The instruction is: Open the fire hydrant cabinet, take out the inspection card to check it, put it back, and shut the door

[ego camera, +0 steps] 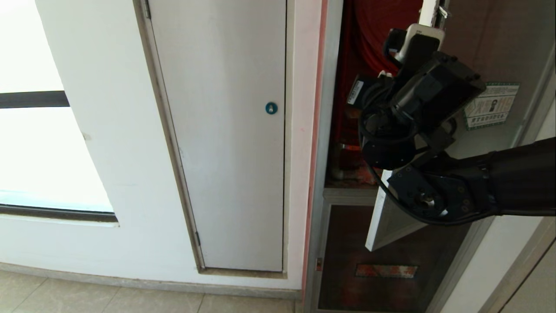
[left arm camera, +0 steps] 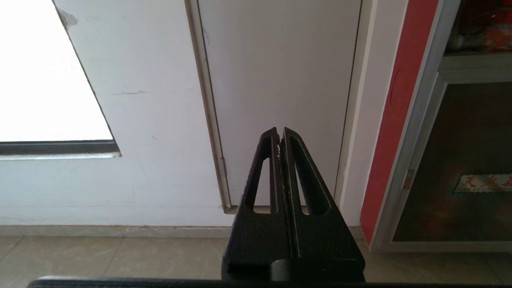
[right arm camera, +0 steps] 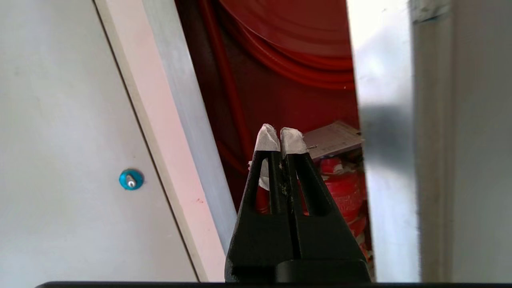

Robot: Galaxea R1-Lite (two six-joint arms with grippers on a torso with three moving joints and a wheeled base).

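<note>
Red hose reel (right arm camera: 304, 36), inspection card (right arm camera: 332, 138): right wrist only | right gripper (right arm camera: 280, 138) pressed together, empty

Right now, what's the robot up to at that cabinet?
The fire hydrant cabinet door is ajar, red hose reel showing inside. The right gripper, shut and empty, points into the gap at the inspection card, not touching it. The left gripper is parked, shut, facing the white door.

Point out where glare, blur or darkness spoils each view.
Head view: the window is blown out white and the cabinet interior is dim. Left wrist view: the same window glares. Right wrist view: the door edge is smeared with blur, while the card stays discernible.
</note>
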